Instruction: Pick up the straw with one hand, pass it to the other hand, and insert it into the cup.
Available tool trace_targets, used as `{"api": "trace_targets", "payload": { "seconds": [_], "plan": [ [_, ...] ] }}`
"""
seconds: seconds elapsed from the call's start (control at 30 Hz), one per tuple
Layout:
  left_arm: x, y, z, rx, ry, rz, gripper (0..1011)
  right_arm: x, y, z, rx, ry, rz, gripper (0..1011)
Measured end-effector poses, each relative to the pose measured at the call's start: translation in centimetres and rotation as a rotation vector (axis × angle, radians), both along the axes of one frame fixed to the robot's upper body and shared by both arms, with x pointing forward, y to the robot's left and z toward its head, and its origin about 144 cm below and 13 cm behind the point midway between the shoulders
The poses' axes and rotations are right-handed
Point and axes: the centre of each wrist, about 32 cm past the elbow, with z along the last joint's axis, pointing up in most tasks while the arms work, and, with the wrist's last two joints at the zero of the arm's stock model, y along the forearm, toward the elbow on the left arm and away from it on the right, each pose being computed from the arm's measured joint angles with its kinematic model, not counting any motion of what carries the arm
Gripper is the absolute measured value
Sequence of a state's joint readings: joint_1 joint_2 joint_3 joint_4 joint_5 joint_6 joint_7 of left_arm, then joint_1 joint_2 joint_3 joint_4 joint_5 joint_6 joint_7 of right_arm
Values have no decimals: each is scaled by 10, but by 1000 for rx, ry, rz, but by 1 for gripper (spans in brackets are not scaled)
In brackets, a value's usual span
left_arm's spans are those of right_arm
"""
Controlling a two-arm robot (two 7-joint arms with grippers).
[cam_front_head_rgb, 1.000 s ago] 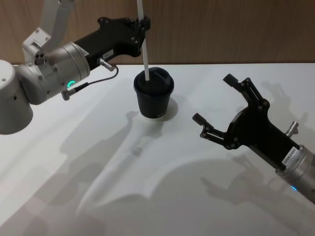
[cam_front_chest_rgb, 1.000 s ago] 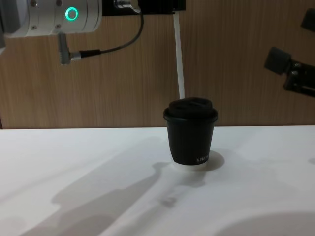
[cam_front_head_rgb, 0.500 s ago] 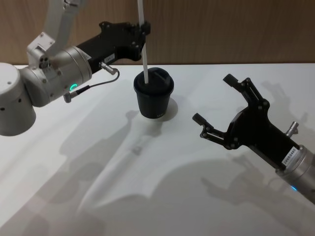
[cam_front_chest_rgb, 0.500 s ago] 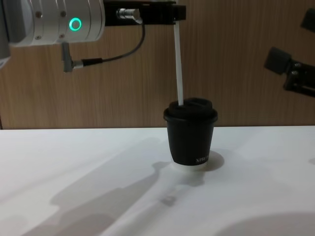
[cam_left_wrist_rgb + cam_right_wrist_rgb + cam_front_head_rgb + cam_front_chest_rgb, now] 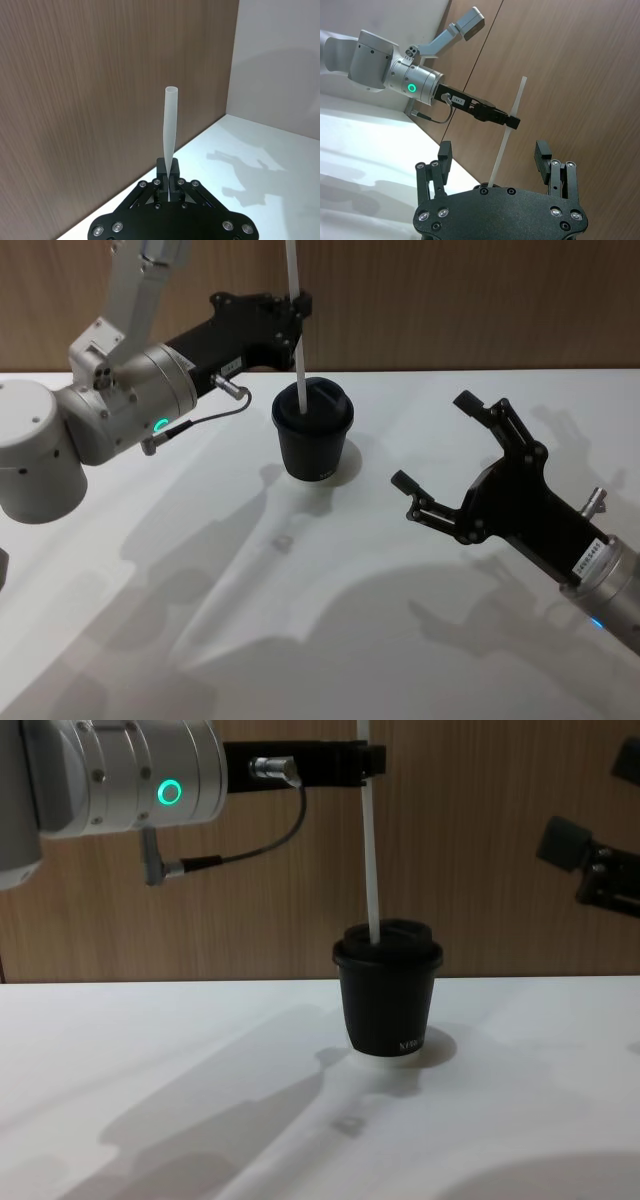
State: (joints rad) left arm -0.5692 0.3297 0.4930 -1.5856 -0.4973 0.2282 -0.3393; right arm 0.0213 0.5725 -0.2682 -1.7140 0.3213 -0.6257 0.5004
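The left gripper's (image 5: 297, 308) fingertips are pinched tight on the straw (image 5: 298, 325), well above the cup (image 5: 313, 432). In the left wrist view the tube flattens where the fingers (image 5: 170, 181) squeeze it, then opens round again towards its free end. From that grip the straw hangs nearly upright, and its lower end sits at the cup's domed lid (image 5: 388, 938), on the side towards the left arm. It seems to have entered the lid opening, though I cannot tell how deep.

The straw looks very light, thin-walled and easily crushed, slick too, so a grip at mid-length seems right: firm enough to steer, with the lower part free to slide down. A hard push at an angle would likely buckle it or tip the cup, which stands on the white table (image 5: 330, 590) with nothing steadying it.

Further out, the silver forearm with its green ring light (image 5: 169, 792) reaches in above the cup. The right gripper (image 5: 450, 462) hangs well to the cup's other side, fingers spread wide and holding nothing.
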Motion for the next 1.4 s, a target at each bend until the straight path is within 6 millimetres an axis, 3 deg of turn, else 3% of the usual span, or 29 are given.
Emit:
{"api": "trace_targets", "payload": {
  "seconds": [1.23,1.4],
  "plan": [
    [-4,-2,-21,-2,67,37,19,0,0,0,0,0,0,1001],
    [-5,-1,-24,-10,75,37,107,0,0,0,0,0,0,1001]
  ]
}}
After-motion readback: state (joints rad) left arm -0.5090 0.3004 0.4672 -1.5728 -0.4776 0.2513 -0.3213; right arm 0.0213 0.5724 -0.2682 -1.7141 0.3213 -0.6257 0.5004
